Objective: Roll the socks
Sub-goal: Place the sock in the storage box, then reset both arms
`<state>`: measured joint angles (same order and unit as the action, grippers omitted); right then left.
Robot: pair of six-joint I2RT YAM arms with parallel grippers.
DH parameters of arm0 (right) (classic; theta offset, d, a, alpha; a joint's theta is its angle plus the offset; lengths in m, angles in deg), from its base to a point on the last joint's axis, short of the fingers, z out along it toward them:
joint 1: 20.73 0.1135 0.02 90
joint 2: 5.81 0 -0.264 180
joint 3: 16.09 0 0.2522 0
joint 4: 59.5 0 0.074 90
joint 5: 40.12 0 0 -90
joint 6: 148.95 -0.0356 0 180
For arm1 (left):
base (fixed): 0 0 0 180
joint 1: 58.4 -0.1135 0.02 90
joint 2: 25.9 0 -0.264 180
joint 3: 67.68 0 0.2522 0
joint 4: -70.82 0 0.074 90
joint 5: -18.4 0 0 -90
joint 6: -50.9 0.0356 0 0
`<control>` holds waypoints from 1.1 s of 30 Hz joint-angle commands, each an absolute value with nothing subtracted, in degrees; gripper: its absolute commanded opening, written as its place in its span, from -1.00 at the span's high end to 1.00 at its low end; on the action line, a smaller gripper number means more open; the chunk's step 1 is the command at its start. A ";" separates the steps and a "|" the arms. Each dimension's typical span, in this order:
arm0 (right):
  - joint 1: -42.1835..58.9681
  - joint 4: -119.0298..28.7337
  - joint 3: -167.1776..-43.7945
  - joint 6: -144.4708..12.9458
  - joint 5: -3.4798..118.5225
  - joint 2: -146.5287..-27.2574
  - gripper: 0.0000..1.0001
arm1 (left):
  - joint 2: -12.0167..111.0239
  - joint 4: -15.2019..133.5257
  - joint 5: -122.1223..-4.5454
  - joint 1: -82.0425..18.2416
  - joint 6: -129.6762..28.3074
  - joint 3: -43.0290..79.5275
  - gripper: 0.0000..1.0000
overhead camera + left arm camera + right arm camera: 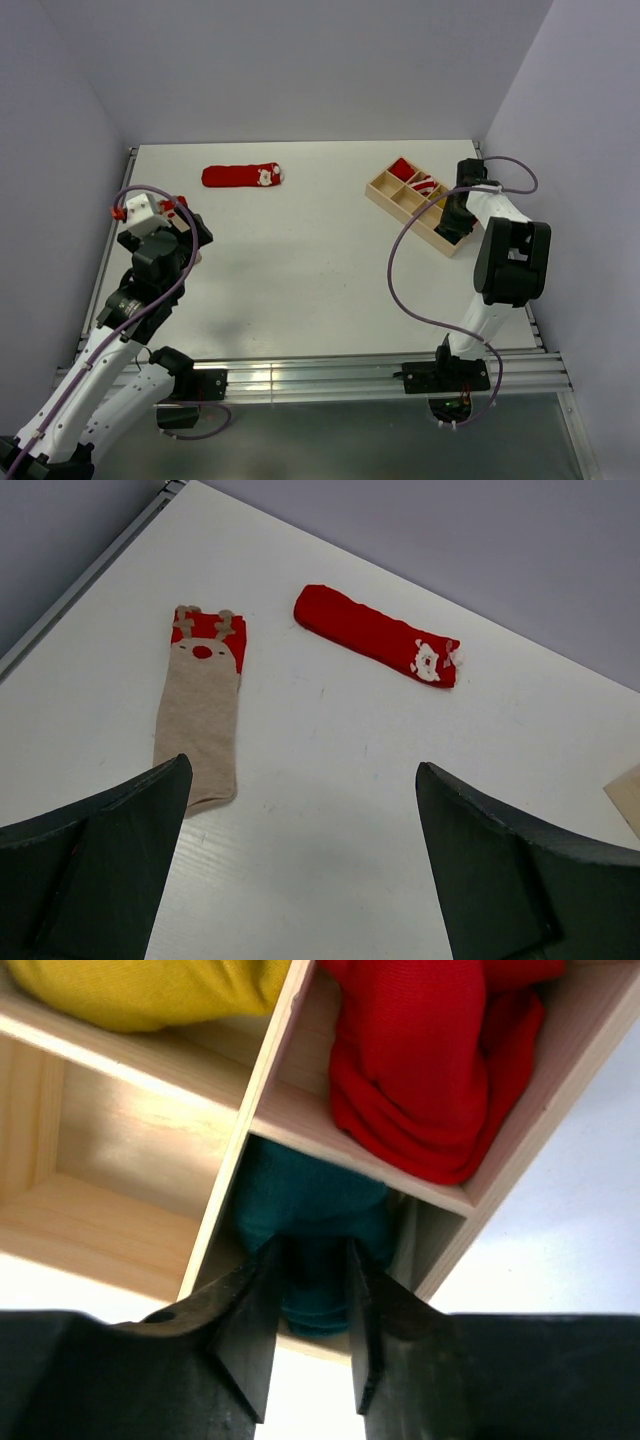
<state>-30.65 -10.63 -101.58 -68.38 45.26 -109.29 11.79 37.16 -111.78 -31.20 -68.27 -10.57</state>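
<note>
Green sock [312, 1205], cuff hidden in a wooden tray [300, 1120] compartment at lower centre, was being released by the right gripper [312, 1260], while the left gripper [302, 770] hung spread below the beige sock [198, 725] and red sock [372, 635].

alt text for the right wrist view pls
The right end effector reaches into a wooden box compartment, its fingers flanking a dark green sock; whether they grip it is unclear. A bunched red sock fills the next compartment, something yellow another, and one is empty.
</note>
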 commanded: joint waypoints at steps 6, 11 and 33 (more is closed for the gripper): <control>-30.93 -4.26 -106.22 -70.37 44.96 -93.82 -0.10 | 8.90 39.22 -111.23 -31.68 -67.49 -10.24 -0.99; -31.02 -1.71 -108.42 -72.39 41.45 -82.56 -0.29 | 7.32 37.82 -111.41 -31.77 -68.36 -9.10 -0.99; -28.40 -6.62 -98.33 -72.48 32.04 -29.14 -1.00 | -2.51 18.74 -122.04 -31.68 -65.74 6.64 -0.99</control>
<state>-30.32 -3.42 -102.49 -73.45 35.51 -34.48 -0.23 20.83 -118.95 -31.46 -67.86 4.45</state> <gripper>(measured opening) 0.997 0.995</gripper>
